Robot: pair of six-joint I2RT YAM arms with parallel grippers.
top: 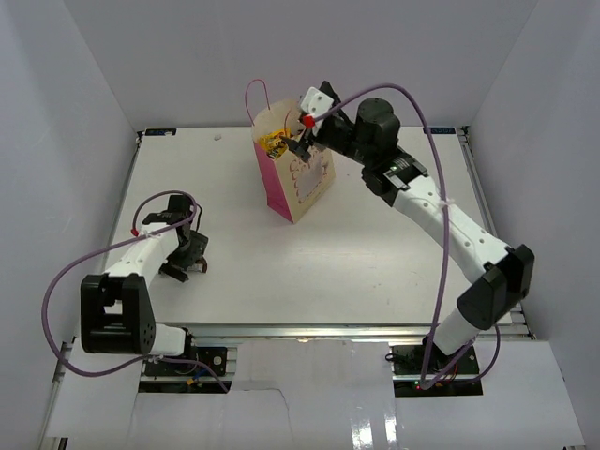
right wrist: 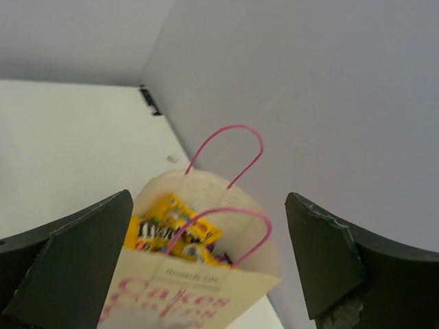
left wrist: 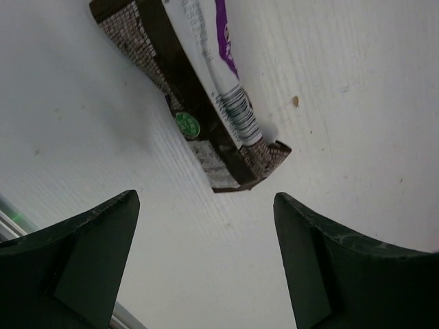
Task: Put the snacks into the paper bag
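The paper bag (top: 298,183) stands upright at the back middle of the table, tan with pink sides and pink loop handles. In the right wrist view the bag (right wrist: 206,295) is open, with a yellow candy packet (right wrist: 171,229) and other wrappers inside. My right gripper (top: 304,141) hangs open and empty just above the bag's mouth, jaws wide (right wrist: 209,205). My left gripper (top: 186,258) is low over the table at the left, open and empty (left wrist: 206,205). A dark brown candy bar wrapper with white and purple print (left wrist: 199,103) lies flat on the table just beyond its fingertips.
White walls enclose the table on the left, back and right. The bag stands close to the back wall (right wrist: 309,89). A metal rail (left wrist: 10,223) runs along the table edge near the left gripper.
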